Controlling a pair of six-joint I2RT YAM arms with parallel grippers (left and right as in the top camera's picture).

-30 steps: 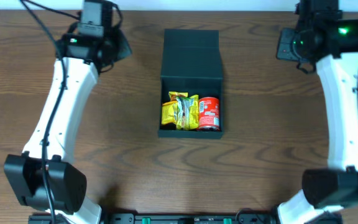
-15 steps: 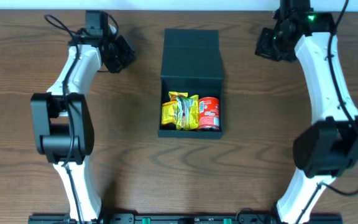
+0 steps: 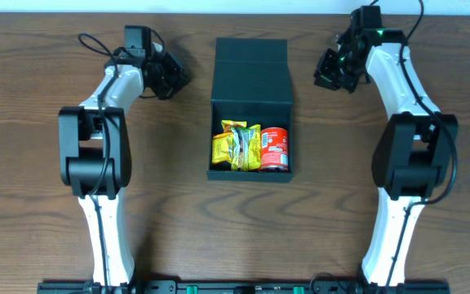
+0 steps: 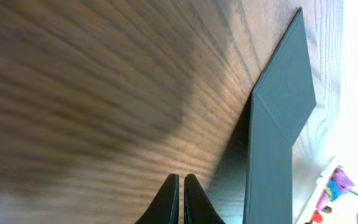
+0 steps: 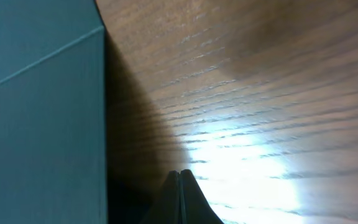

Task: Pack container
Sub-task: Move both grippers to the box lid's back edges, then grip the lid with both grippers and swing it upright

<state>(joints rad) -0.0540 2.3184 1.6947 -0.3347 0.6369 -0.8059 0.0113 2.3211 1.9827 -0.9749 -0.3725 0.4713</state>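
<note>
The container [image 3: 250,77] sits on the counter [image 3: 178,212] between the left end effector [image 4: 180,182] & right end effector [image 5: 180,178], both pinched closed w/ nothing held; snack packs [image 3: 235,145] & red can [image 3: 274,149] are in, lid not shut yet.

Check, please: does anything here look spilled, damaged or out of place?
Nothing stands out. The yellow packets and the red can sit side by side inside the container, its lid is open, and nothing has spilled outside it.
</note>
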